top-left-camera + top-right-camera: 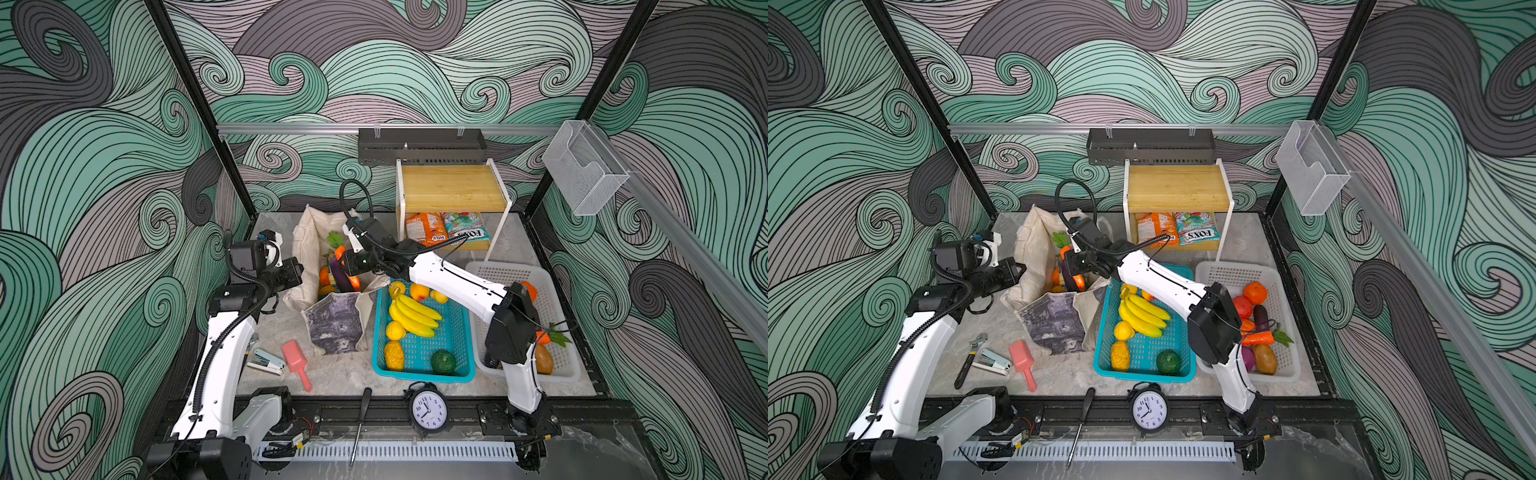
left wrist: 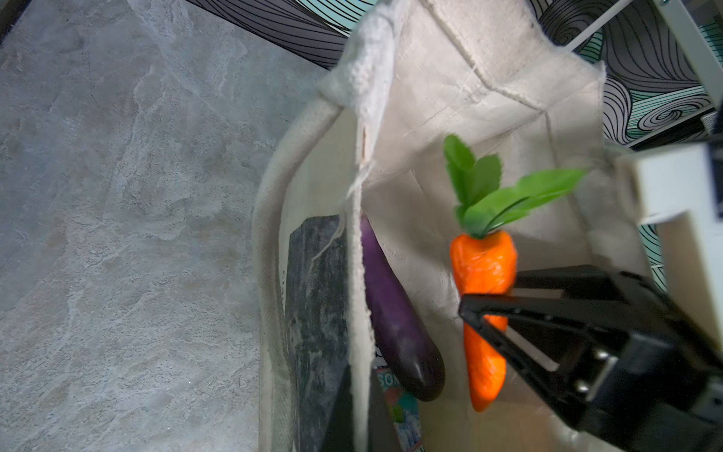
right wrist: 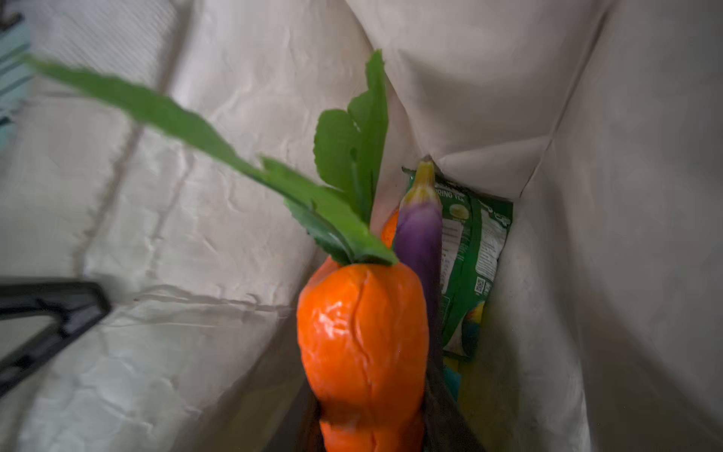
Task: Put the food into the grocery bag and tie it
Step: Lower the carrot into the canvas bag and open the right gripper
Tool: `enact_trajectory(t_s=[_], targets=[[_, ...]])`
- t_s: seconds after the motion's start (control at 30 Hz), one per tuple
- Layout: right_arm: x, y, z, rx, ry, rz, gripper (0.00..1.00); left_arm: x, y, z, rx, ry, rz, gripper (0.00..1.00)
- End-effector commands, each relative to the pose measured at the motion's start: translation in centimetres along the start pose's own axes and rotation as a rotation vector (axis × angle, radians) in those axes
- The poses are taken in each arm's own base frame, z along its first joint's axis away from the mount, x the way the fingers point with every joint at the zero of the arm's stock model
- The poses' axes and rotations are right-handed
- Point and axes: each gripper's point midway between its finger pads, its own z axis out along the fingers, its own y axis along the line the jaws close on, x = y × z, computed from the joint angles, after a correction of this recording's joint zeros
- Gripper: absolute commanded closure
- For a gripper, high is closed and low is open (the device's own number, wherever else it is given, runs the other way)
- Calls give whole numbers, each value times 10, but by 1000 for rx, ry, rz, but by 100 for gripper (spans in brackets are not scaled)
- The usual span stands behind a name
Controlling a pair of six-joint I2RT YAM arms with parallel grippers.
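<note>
right gripper [image 2: 489,293] clamped on carrot [image 2: 483,266], just inside grocery bag [image 1: 308,245] mouth, beside eggplant [image 2: 395,313]; left gripper [image 1: 299,271] pinches the bag rim open. I'd go lower before letting go, hold the rim taut, watch the leaves don't snag

Carrot [image 2: 483,270] in right claw [image 2: 489,294], inside bag [image 2: 469,78]

Two arms, same build. Left arm [image 1: 226,374]: white moulded link shells, black joint housings, a black ribbed conduit [image 1: 216,357] along its length. Right arm [image 1: 453,286]: same white shells, a thin black cable [image 1: 469,279] on top, a boxy black elbow housing [image 1: 509,328]. Blue plug [image 1: 261,237] on the left wrist block. Right gripper [image 2: 489,295]: black fingers [image 2: 555,313], open triangular frames, two silver screw heads [image 2: 589,371] at the root.
</note>
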Motion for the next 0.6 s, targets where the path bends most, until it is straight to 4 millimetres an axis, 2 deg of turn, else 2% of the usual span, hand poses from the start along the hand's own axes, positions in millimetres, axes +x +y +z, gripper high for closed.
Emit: enact_trajectory(t_s=[0.0,0.2,0.57], targets=[[1,9,-4,52,7,-76,69,0,-7,-6,27,-12,11,100],[23,8,25,77,79,-89,68,0,-6,-6,30,-8,8,100],[63,-8,64,102,192,-61,61,1,-6,-5,25,-5,7,100]])
